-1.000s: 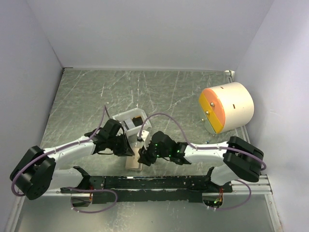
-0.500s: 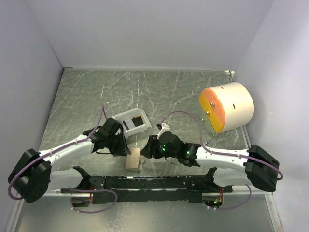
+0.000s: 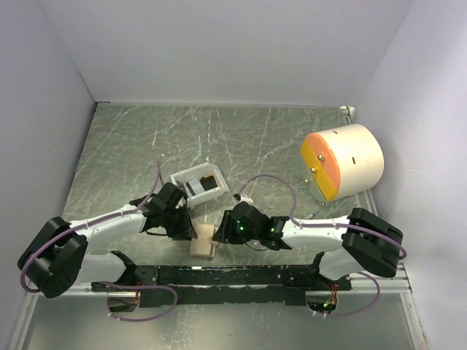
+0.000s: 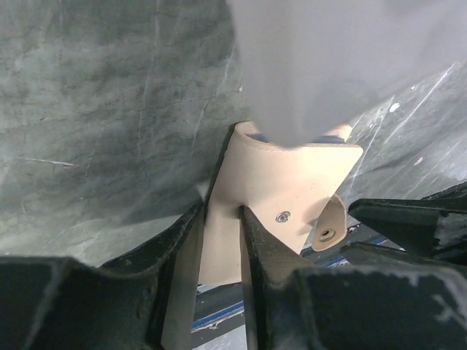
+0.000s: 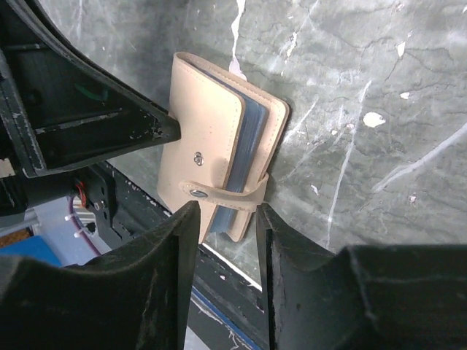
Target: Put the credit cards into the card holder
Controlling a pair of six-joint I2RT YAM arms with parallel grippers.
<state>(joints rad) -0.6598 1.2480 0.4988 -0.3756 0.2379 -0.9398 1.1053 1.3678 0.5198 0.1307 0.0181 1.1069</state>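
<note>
One tan card holder point(image 3: 203, 240) is seen lying closed on the counter point(image 3: 255, 138), near the front edge and between the two arms. One snap tab point(image 5: 232, 197) is wrapped round its open side. Two metal studs are counted, one on the cover and one on the tab. Bluish layers are seen between the covers, but their number cannot be told. The left jaws are set on either side of the holder's edge; whether it is clenched cannot be told. The right jaws are held parted just above the tab corner, grasping nothing. One white tray point(image 3: 182, 177) stands just behind the holder, with dark credit cards point(image 3: 208, 182) inside, too small to be counted. One white cylinder point(image 3: 357, 157) with an orange face lies well apart to the right.
</note>
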